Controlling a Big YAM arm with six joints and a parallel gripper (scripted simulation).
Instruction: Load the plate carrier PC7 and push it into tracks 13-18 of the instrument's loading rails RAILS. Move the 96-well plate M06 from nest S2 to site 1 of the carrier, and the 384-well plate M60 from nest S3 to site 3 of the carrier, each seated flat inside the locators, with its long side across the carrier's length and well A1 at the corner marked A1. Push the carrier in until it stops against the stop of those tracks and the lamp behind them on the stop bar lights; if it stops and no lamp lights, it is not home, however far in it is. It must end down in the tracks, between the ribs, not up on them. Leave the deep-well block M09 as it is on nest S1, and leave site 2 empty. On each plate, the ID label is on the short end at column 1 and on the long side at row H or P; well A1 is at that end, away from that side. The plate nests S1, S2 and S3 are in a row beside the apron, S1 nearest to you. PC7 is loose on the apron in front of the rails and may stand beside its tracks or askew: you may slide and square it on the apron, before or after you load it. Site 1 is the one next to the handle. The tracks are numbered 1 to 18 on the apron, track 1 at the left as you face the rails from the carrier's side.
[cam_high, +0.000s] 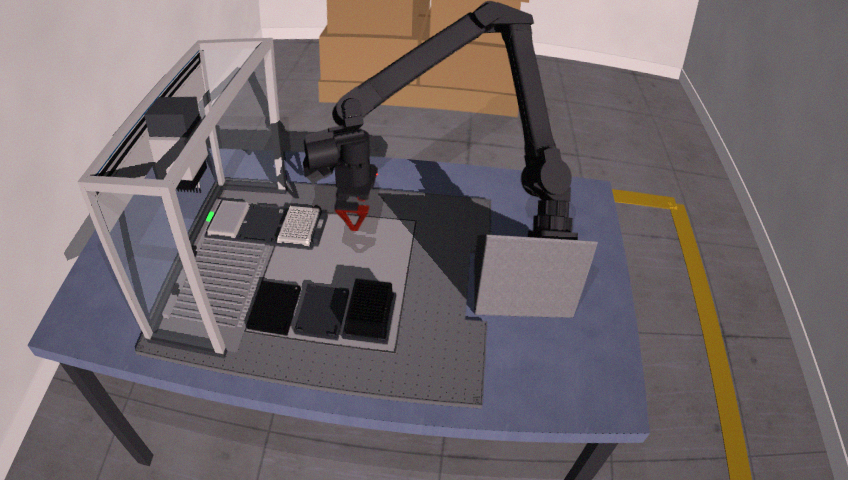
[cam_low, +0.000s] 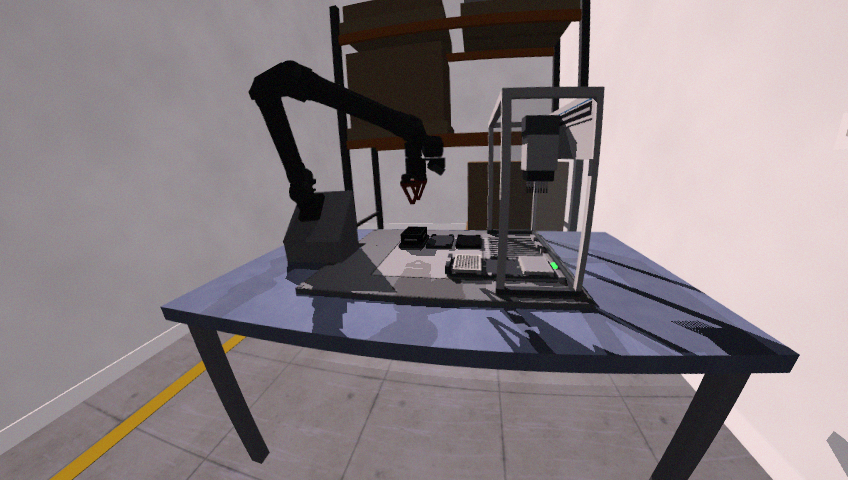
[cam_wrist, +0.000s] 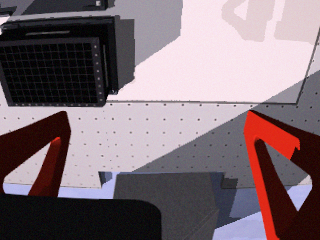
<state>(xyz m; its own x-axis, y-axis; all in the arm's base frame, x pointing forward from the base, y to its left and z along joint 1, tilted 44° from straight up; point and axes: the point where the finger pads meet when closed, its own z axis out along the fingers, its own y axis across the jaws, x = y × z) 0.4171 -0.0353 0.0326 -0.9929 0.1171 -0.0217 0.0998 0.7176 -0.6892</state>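
Note:
The carrier PC7 (cam_high: 261, 223) lies in the rails at the far side, reaching under the instrument frame. It holds the white 96-well plate M06 (cam_high: 298, 226) at its outer end and the pale 384-well plate M60 (cam_high: 227, 217) at its inner end, with a bare dark site between them. A green lamp (cam_high: 209, 217) glows behind it, and also shows in the exterior view (cam_low: 554, 265). The black deep-well block M09 (cam_high: 368, 308) sits on its nest and shows in the wrist view (cam_wrist: 56, 70). My gripper (cam_high: 352, 218) (cam_low: 412, 191) hangs open and empty, high above the apron.
Two flat dark nests (cam_high: 321, 309) (cam_high: 273, 306) lie beside the deep-well block. The ribbed rails (cam_high: 220, 273) run under the glass-walled instrument frame (cam_high: 172, 178). A grey panel (cam_high: 532, 273) stands by the arm's base.

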